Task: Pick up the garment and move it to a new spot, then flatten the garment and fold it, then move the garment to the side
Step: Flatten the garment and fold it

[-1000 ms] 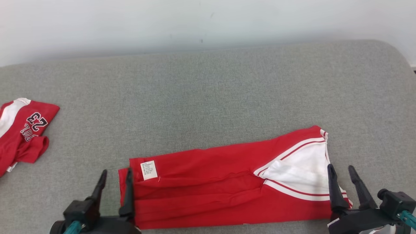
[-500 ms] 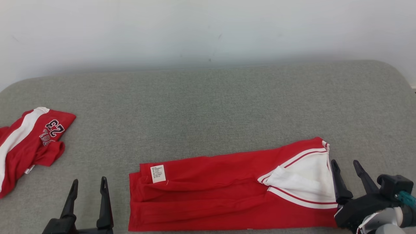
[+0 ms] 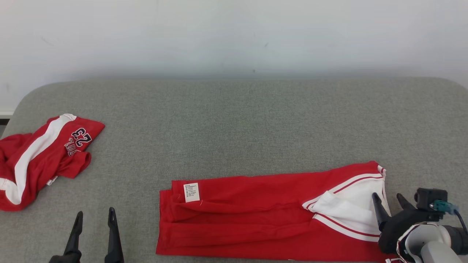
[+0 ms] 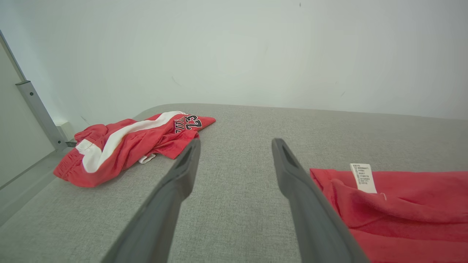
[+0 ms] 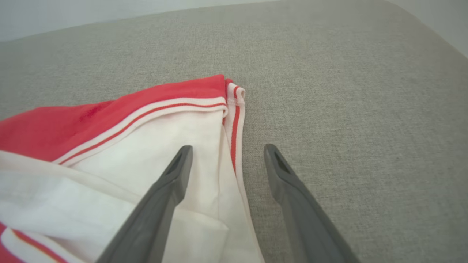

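Folded into a long strip, a red garment (image 3: 256, 215) lay along the near edge of a grey cushion (image 3: 234, 120), with both grippers spread wide and empty at its ends. The left gripper (image 3: 94, 212) hung over bare cushion just beside the strip's label end. The right gripper (image 3: 386, 196) straddled the striped hem at the other end, one finger above the white panel and the other above the cushion; whether that finger touched cloth could not be told. The fold looked part done, with a shorter fold or the move aside likely next. Either would go best with both ends pinched through all layers at once, low against the cushion, and lifted level to save the creases. The loose white flap at the right would need catching in the grip, or it could spill open. The garment was soft, bright red and lightly rumpled along its length, with a white panel, red-and-white piping and a small white label (image 3: 191, 192). A second garment (image 3: 44, 157) lay crumpled well apart at far left.
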